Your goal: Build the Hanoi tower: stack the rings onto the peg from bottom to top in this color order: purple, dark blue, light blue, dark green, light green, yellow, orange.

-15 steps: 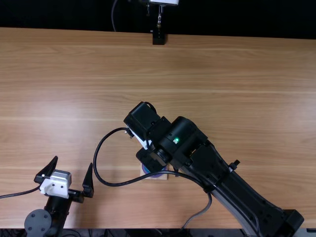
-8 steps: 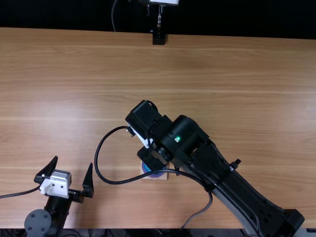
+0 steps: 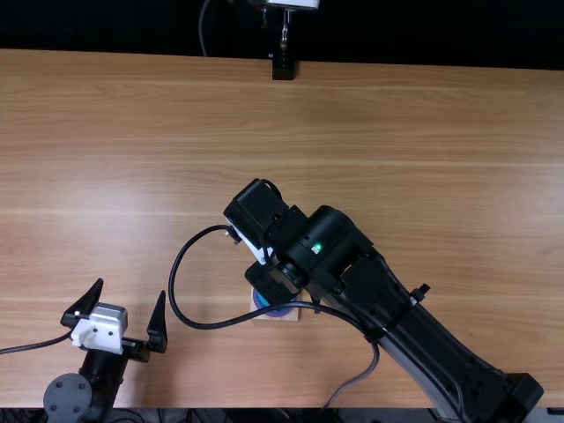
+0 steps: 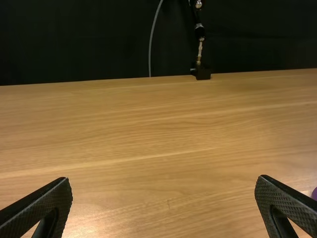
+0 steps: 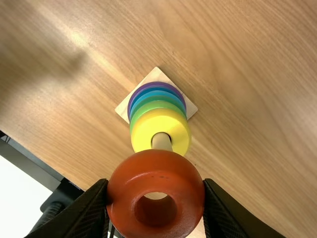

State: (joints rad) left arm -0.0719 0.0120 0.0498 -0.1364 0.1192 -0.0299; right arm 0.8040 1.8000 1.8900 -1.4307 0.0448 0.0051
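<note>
Brown wood table [image 3: 397,132] bears a peg [image 5: 161,142] stacked with rings [image 5: 148,130], purple up to yellow. Over it, I see the orange ring [image 5: 155,171] clamped between the fingers of the right gripper [image 3: 270,284], that arm slanting in from near right, wrist bent downward. Near left, the left gripper [image 3: 130,289] is spread wide, empty.

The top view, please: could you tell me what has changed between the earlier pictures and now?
The right arm shifted very slightly toward the far side of the table and the view's right, then paused. No grasp or release can be made out. The left arm and wooden base stayed put.
</note>
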